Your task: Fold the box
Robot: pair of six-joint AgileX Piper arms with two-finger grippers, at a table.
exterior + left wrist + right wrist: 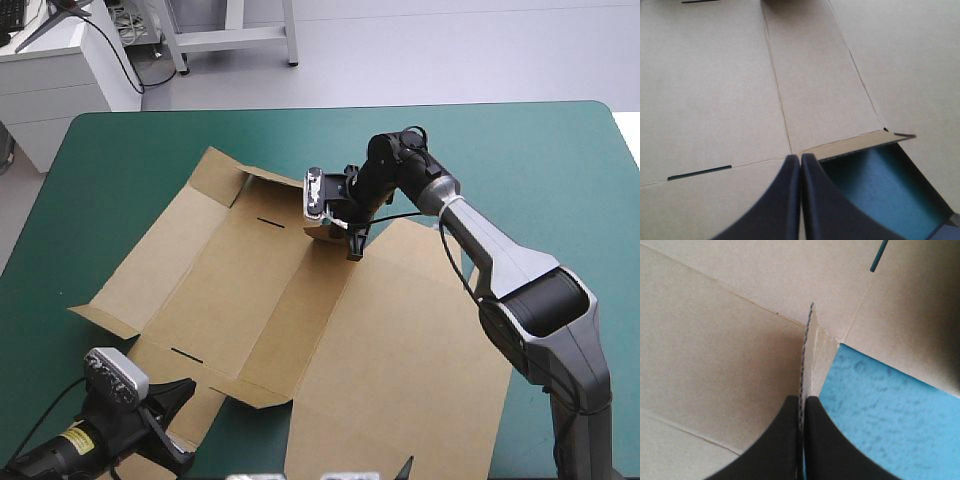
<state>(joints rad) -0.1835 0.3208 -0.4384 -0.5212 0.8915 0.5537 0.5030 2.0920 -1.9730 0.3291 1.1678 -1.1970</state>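
— Nearest us, the left gripper [800, 159], low at the box's near edge. Its fingers are pressed together, and I see no board between them.

— And the box [300, 300] itself?

— Mid-table, brown, and pretty much one flat sheet. The creases and slots show. A near flap [855, 145] lifts a little off the cover, and a far wall [262, 186] seems to tip up slightly. Nothing is tucked.

— What's the right gripper [802, 401] doing?

— It's over at the far edge, clamped on a far flap [812, 347]. The flap stands edge-on between the fingers.

— So how far along are we?

— Early, I'd say. One small flap is pinched upright, and that's about all that's done. The walls have yet to stand and lock into the slots. The big lid panel [410, 370] lies flat toward the near right.

— Any room to work?

— Yes, there's teal-green table [560, 160] showing on the far and right sides.
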